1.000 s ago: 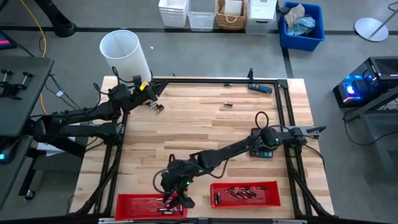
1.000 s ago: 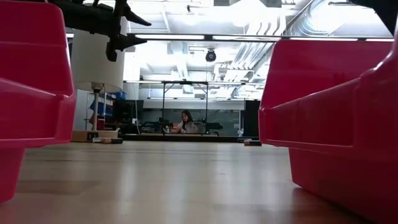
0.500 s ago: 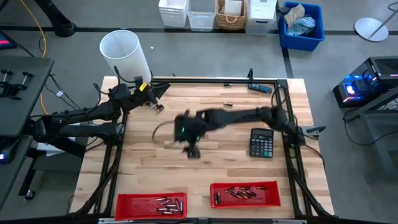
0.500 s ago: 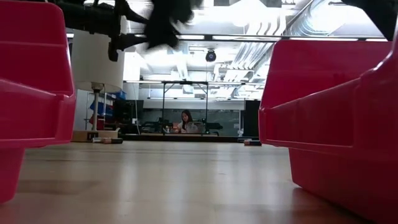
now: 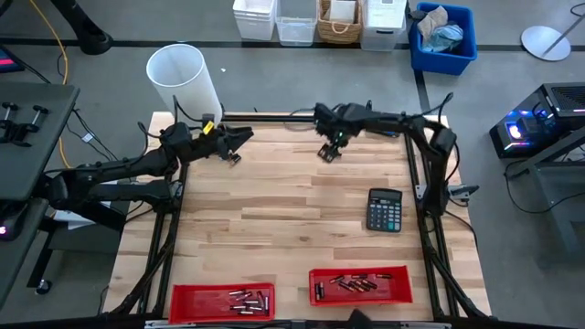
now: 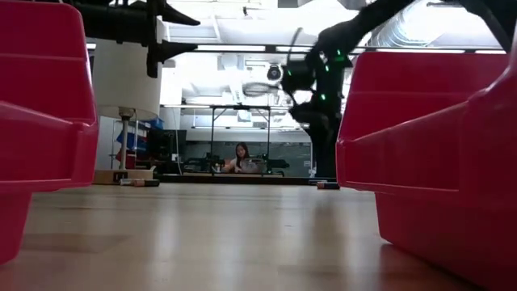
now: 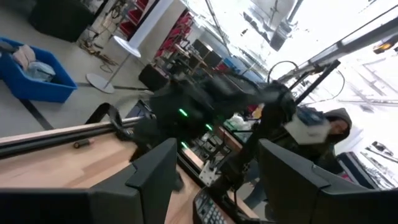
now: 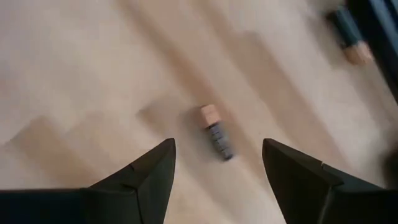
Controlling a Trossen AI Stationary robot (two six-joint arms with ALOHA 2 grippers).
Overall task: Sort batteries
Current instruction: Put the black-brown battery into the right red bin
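R gripper [image 5: 327, 151] over table's far edge, fingers wide apart, nothing held; stray battery [image 8: 216, 133] on wood between them. Step: reaching for pickup. Next: drop straight, pinch w/o rolling it. L gripper [image 5: 236, 139] waits at far-left corner, spread, empty.

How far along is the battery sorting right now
Mostly done, it seems. Batteries already lie in the left tray and the right tray. In hand: the right gripper hangs open over a loose battery near the table's far edge, nothing gripped yet. Left: that battery, another close by, and whatever sits at the left gripper, which waits at the far left corner.
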